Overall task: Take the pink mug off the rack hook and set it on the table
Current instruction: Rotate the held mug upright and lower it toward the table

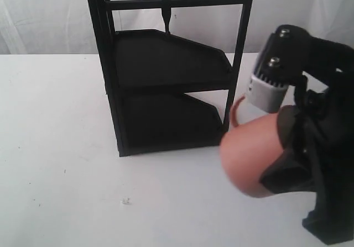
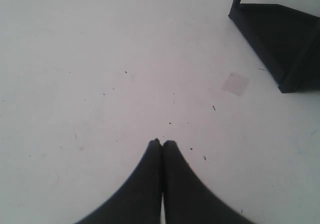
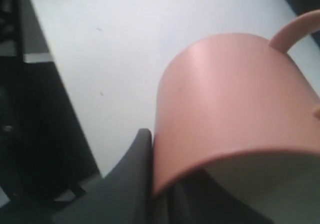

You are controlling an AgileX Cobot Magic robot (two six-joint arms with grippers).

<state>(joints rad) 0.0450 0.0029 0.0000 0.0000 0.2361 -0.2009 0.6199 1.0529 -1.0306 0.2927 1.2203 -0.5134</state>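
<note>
The pink mug (image 1: 251,153) hangs on its side above the table (image 1: 66,164), right of the rack and clear of it. My right gripper (image 1: 285,147) is shut on its rim, one finger (image 3: 132,169) outside the wall and the other inside the cream interior. In the right wrist view the pink mug (image 3: 230,98) fills the lower right of the frame, handle pointing away. The rack hook (image 1: 166,20) hangs bare from the crossbar at the top. My left gripper (image 2: 162,143) is shut on nothing, well above the white table (image 2: 100,58); it does not show in the exterior view.
The tall black two-shelf rack (image 1: 166,87) stands mid-table; its lower corner (image 2: 280,43) shows in the left wrist view. White curtains hang behind. Open tabletop spreads left of and in front of the rack. A table edge and dark floor (image 3: 30,124) show in the right wrist view.
</note>
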